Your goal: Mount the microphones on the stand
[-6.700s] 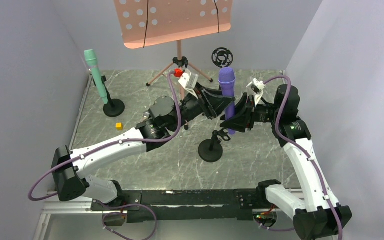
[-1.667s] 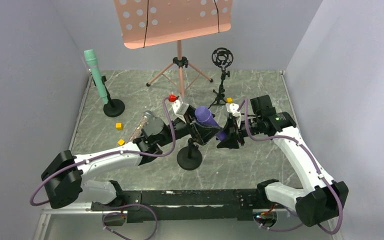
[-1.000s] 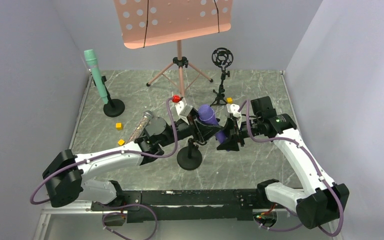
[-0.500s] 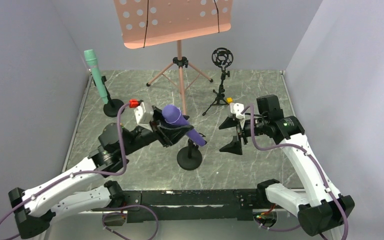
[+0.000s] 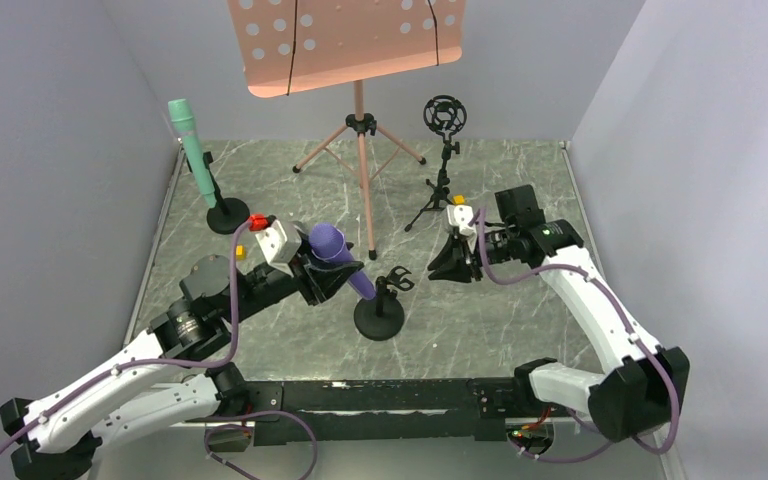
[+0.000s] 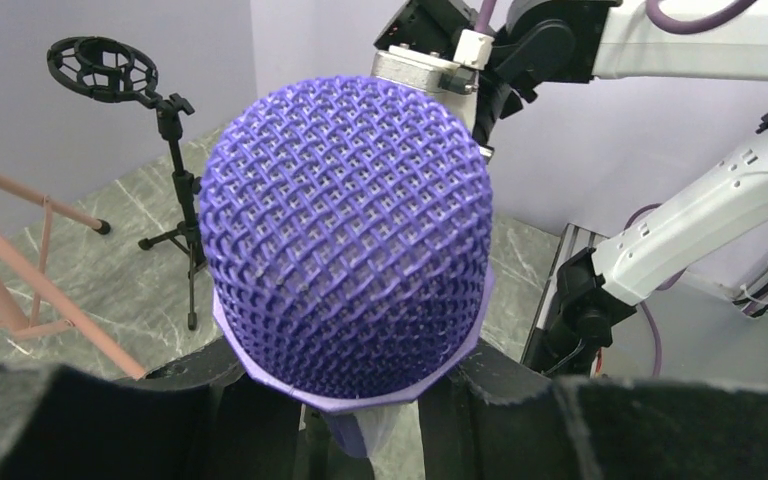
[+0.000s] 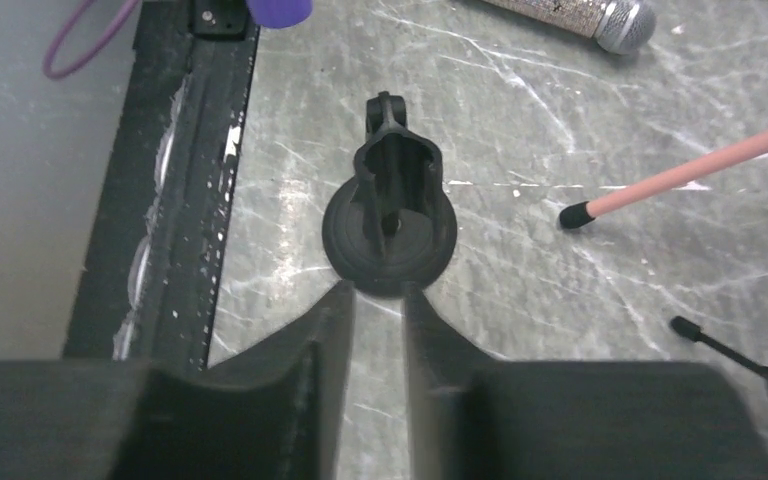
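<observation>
Overhead view: my left gripper [image 5: 332,278] is clamped on the purple microphone [image 5: 328,243]; the mesh head points up and the tail slants down toward the empty stand [image 5: 380,318] at table centre; the tail ends near the stand's clip, not in it. My right gripper [image 5: 453,262] hovers to the right of that stand, carrying nothing. The mint green microphone [image 5: 191,148] sits tilted in a second round-based stand [image 5: 228,215] at far left.

Left wrist view: the purple mesh head fills the picture with my dark fingers [image 6: 230,410] closed on either side of its neck, a grip the overhead view only shows as a dark mass.

Right wrist view: my right fingers [image 7: 320,375] stand a narrow gap apart with bare table between them; the stand's clip is seen from above, open and unoccupied. Only this view shows the glittery silver microphone [image 7: 570,12], lying flat on the table [image 7: 520,290] beyond the stand; overhead, my left arm covers that spot.

Count: three microphones, one of each colour; one gripped, one mounted, one lying loose. Two round-based stands, one filled, one vacant. One pink music stand [image 5: 345,40] on a tripod at the back; one black shock mount [image 5: 444,113] on its own small tripod beside it.
</observation>
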Robot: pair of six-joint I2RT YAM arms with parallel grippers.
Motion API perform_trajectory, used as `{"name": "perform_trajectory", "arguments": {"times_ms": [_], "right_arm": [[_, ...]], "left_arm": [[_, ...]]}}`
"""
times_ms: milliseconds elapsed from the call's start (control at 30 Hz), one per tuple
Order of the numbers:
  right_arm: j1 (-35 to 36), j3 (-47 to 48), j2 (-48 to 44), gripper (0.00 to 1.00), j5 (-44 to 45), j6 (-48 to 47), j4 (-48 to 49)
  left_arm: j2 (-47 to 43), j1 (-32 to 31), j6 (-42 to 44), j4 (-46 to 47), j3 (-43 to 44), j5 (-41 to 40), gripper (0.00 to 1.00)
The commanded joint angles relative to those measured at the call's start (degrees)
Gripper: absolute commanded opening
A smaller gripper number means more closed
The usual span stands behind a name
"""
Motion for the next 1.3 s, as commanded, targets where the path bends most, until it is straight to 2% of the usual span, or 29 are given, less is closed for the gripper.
{"name": "perform_trajectory", "arguments": {"times_ms": [0,233,433,1000,1267], "right_arm": [[1.2,3.37,3.45,0.17,-4.02,0.88,4.62],[5.21,0.14,4.16,0.07,-0.44,9.8,15.01],[6.03,1.43,8.0,0.06,-0.5,8.11,12.78],[8.01,-1.6,10.36,0.08,-1.5,8.21,14.85],[8.01,-2.69,9.85,0.17,-1.72,8.29,15.83]], "left_arm": [[-1.69,0.22,1.6,0.28,0.05,-1.54,0.0],[-1.23,0.23,2.34,2.19,0.08,-0.62,0.0],[1.08,0.22,2.53,4.31,0.38,0.25,0.0],[8.08,0.22,3.06,11.06,2.44,2.45,0.0],[10.93,0.31,3.26,14.48,3.04,2.57,0.0]]}}
